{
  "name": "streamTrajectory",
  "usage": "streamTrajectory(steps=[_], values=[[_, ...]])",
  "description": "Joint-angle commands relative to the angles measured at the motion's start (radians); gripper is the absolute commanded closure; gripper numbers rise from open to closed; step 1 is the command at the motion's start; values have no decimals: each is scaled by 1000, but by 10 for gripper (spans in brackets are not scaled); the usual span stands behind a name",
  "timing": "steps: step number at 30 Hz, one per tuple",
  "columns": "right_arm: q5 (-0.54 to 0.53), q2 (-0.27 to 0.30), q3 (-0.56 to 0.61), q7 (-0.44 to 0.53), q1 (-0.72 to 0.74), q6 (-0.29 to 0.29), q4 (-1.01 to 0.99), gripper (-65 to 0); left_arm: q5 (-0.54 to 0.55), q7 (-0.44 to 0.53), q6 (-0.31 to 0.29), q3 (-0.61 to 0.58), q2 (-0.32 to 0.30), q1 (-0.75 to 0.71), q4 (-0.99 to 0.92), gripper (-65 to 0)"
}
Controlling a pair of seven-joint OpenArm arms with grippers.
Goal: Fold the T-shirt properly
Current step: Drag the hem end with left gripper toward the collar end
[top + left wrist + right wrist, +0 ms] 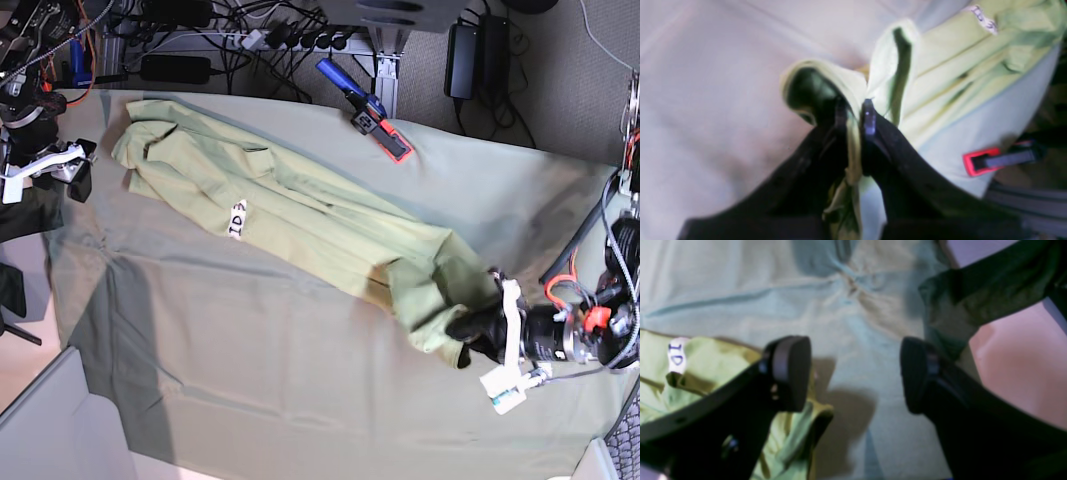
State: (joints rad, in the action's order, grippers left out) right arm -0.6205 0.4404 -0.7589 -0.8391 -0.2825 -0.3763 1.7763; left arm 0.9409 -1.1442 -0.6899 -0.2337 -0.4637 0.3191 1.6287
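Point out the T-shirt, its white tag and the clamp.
T-shirt (310, 215): base view, mid-body fabric.
white tag (237, 219): base view, centre of label.
clamp (392, 141): base view, its red jaw end.

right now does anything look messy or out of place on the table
The T-shirt lies bunched in a long diagonal strip, not spread flat, one end pinched in the left pincer. A red and blue clamp sits on the table cloth's far edge.

T-shirt (300, 215): plain pale yellow-green | tag (237, 219): white | table cloth (250, 350): dull grey-green
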Motion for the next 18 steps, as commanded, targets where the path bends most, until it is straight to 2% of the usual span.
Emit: streamTrajectory(steps=[1, 9, 12, 15, 18], values=[[-3, 23, -8, 19, 5, -22, 15, -417, 28, 18, -8, -7, 15, 9, 29, 0], [-3, 22, -8, 11, 4, -23, 15, -417, -4, 22, -8, -79, 238, -56, 41, 0], [-4, 22, -8, 5, 4, -23, 14, -417, -87, 24, -8, -98, 315, -57, 40, 0], [-5, 22, -8, 5, 5, -23, 13, -417, -158, 35, -8, -101, 368, -62, 39, 0], [-5, 23, -8, 4, 4, -23, 13, -417, -160, 40, -8, -101, 389, -86, 36, 0]])
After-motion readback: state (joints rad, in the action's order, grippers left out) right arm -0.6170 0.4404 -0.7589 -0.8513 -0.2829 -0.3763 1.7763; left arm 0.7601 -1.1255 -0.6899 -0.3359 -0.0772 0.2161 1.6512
